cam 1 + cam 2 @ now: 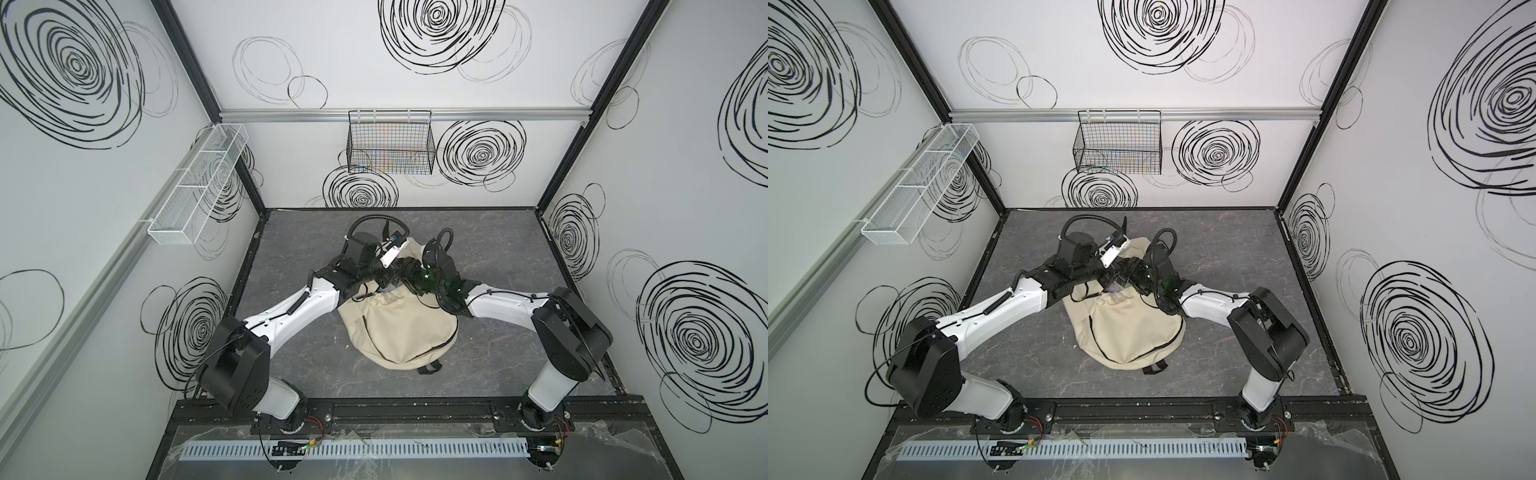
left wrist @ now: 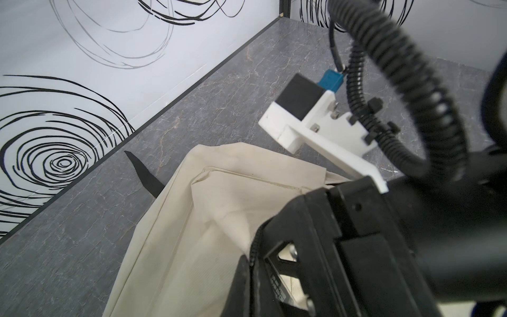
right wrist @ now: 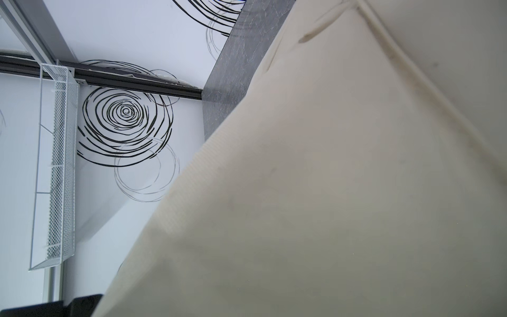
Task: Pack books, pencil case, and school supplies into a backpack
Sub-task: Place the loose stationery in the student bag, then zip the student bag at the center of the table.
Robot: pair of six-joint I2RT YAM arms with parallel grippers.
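Left gripper (image 1: 385, 283) is clamped fully closed at the top mouth of the backpack (image 1: 399, 328), which lies mid-surface (image 1: 519, 332); what it pinches is hidden. How wide the right gripper (image 1: 409, 272) stands, you cannot tell. No books lie outside, so you're likely closing up: pull the zipper (image 2: 253, 248) steadily.

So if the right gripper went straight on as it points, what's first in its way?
Most likely the backpack: its cream cloth fills most of the right wrist view, close ahead. The right gripper is over the backpack's far part; touching or not is unclear.
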